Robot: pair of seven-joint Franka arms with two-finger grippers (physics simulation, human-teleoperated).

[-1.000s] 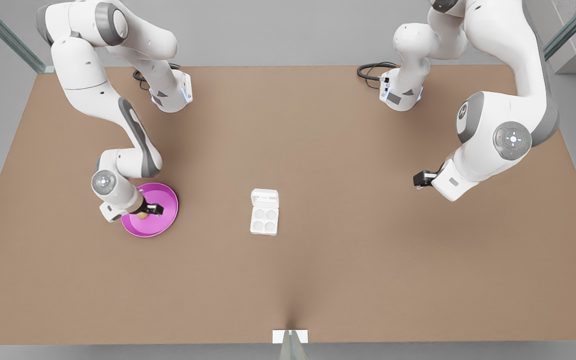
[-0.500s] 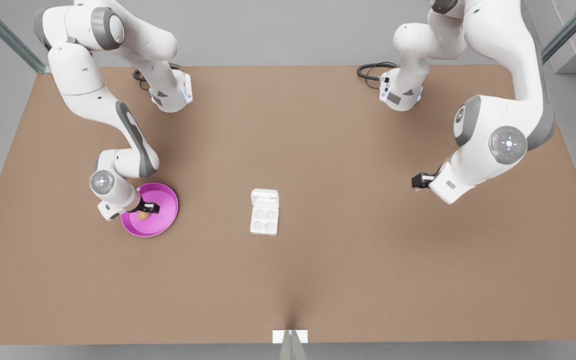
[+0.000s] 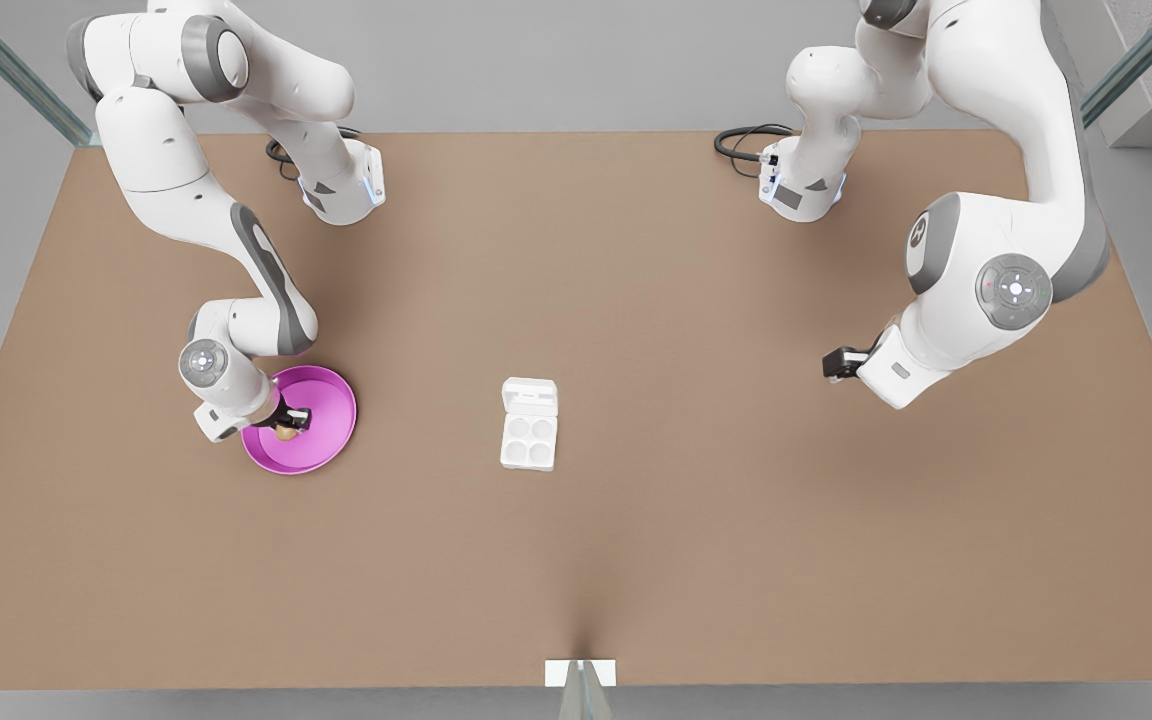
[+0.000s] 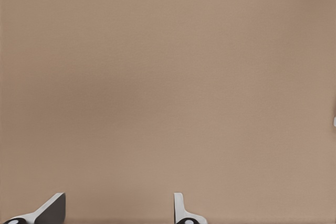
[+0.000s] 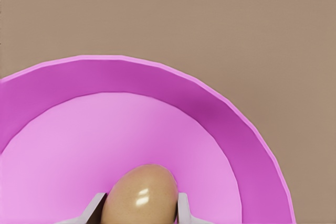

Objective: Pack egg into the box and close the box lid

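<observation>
Right tool [image 3: 288,424] low over pink plate [image 3: 328,400], left of front view; fingers [image 5: 95,208] flanking egg [image 5: 140,195], apparently pinching it. Egg smooth, fragile, probably slippery: light grip across widest part. Box [image 3: 528,437] at centre of worktop [image 3: 636,300], box lid [image 3: 530,396] open. Left tool [image 3: 836,362] waiting at right, fingers [image 4: 52,208] apart. Right wrist view shows finger contact; front view shows box.

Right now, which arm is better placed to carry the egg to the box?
Right. Its end effector has fingers against both sides of the egg on the plate. The left end effector waits open over bare table, off the box's far side.
</observation>
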